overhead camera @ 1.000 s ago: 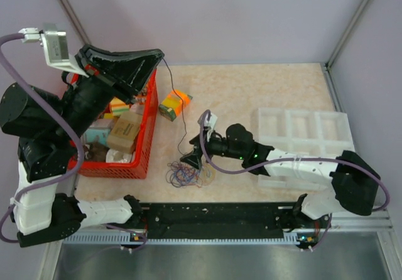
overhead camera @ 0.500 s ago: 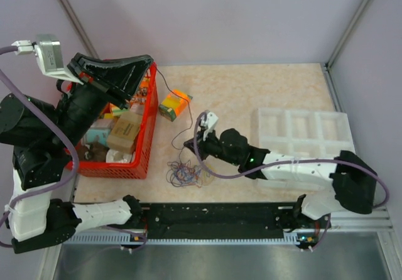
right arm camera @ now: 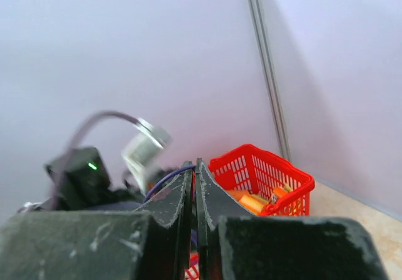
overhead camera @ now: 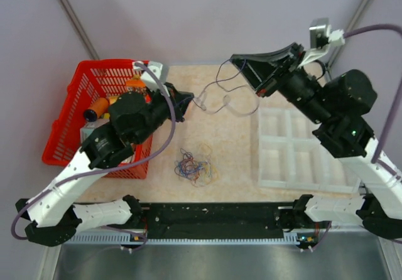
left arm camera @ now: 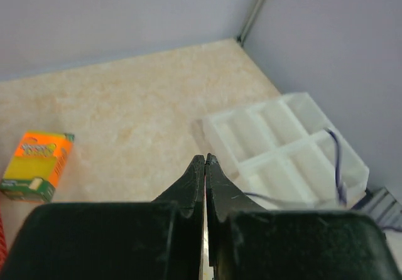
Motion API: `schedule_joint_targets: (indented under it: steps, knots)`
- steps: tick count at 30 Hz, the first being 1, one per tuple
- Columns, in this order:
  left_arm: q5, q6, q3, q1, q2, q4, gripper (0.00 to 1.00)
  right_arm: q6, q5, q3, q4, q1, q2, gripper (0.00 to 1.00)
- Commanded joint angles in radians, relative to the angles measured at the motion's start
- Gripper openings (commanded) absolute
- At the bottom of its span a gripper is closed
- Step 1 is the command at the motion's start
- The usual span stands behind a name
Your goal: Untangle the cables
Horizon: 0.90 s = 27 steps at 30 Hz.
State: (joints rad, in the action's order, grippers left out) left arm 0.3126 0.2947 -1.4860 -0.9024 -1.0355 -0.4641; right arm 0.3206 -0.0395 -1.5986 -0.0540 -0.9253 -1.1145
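A small tangle of coloured cables lies on the table near the front middle. A thin purple cable hangs in loops above the table between my two grippers. My left gripper is shut with a cable end meeting its tip; in the left wrist view its jaws are pressed together and a dark wire runs off to the right. My right gripper is raised at the back and shut; the purple cable runs beside its jaws.
A red basket holding boxes and packets stands at the left, under my left arm. A white compartment tray lies at the right, below my right arm. An orange box lies on the table.
My right gripper shut at the pile, then rose to the back right with a cable. My left arm came down from above the basket to the table's middle, still shut.
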Motion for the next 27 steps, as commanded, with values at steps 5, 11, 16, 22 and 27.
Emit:
schedule_joint_targets:
  steps: [5,11,16,22,27]
  knots:
    - [-0.214,0.205,0.196,0.019,0.058,0.176,0.00,0.025,-0.106,-0.152,-0.286,0.040,-0.053,0.00]
    - [-0.380,0.276,0.288,0.022,0.058,0.255,0.00,0.003,0.074,0.037,-0.322,0.040,0.073,0.00]
    - [-0.559,0.345,0.336,0.022,-0.026,0.401,0.00,-0.021,0.316,0.179,-0.427,0.040,0.168,0.00]
    - [-0.679,0.411,0.204,0.019,-0.343,0.542,0.00,0.004,0.452,0.316,-0.532,0.227,0.246,0.00]
    - [-0.661,0.330,-0.056,0.011,-0.689,0.455,0.00,0.078,0.324,0.437,-0.549,0.501,0.249,0.00]
